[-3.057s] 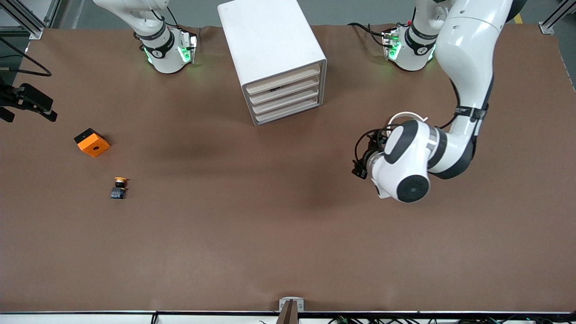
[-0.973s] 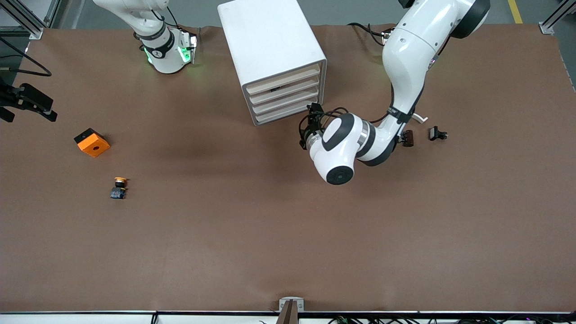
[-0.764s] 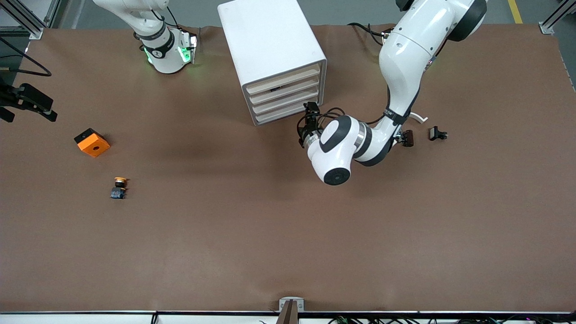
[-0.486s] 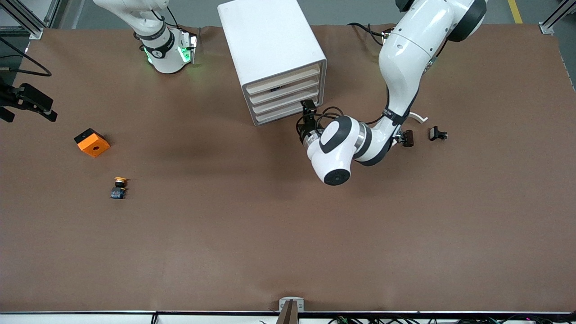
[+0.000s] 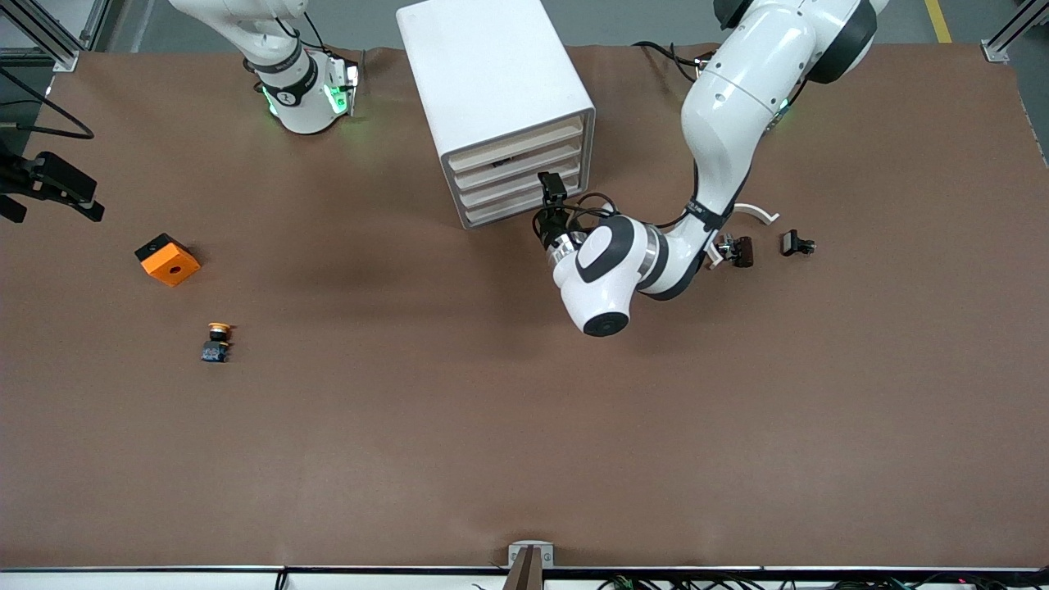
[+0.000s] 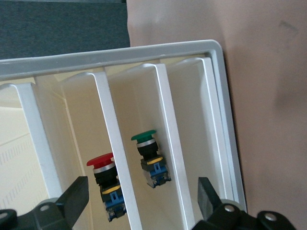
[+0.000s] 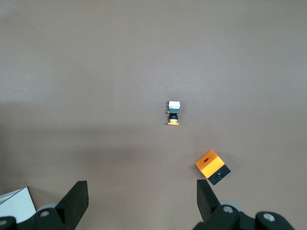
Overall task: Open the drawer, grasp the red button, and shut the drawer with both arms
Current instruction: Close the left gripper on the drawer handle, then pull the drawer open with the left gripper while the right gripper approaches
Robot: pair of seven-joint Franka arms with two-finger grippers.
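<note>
The white cabinet [image 5: 492,74] stands at the table's middle, all its drawers pushed in. My left gripper [image 5: 551,190] hangs open in front of its lower drawers, fingers apart and holding nothing. In the left wrist view the gripper [image 6: 141,191] faces the drawer fronts. The red-capped button [image 6: 103,179] lies inside one drawer [image 6: 108,120]. A green-capped button [image 6: 148,155] lies in the drawer beneath it. My right gripper [image 7: 141,191] shows at the front view's left edge; its wrist view shows it open and empty, high over the right arm's end of the table.
An orange cube [image 5: 168,259] and an orange-capped button [image 5: 216,342] lie toward the right arm's end. Two small black parts [image 5: 742,250] [image 5: 796,243] and a white curved piece [image 5: 758,213] lie toward the left arm's end. My black right gripper juts in at the table's edge.
My left arm has swung from its own end of the table to the cabinet, bringing its open gripper up to the drawer fronts. The right arm has not moved.
</note>
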